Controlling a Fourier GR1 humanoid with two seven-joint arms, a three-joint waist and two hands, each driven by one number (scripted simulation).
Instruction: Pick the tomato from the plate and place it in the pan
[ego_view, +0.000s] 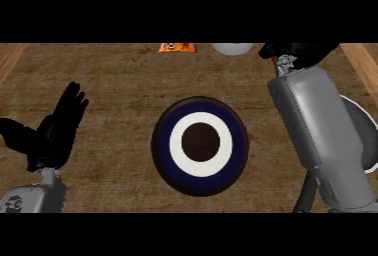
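Head view: left hand (55, 132) parked open at left edge, fingers up, resting out of the way. Right hand (299, 50) at far edge past grey pan (353, 117), grip can't tell. Plate (164, 145) bare, tomato maybe that red speck (277, 59) by right hand, so probably mid-carry

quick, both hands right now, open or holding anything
Left hand: open, fingers up, holding nothing.
Right hand: cannot be told, it is partly cut off at the view's top.
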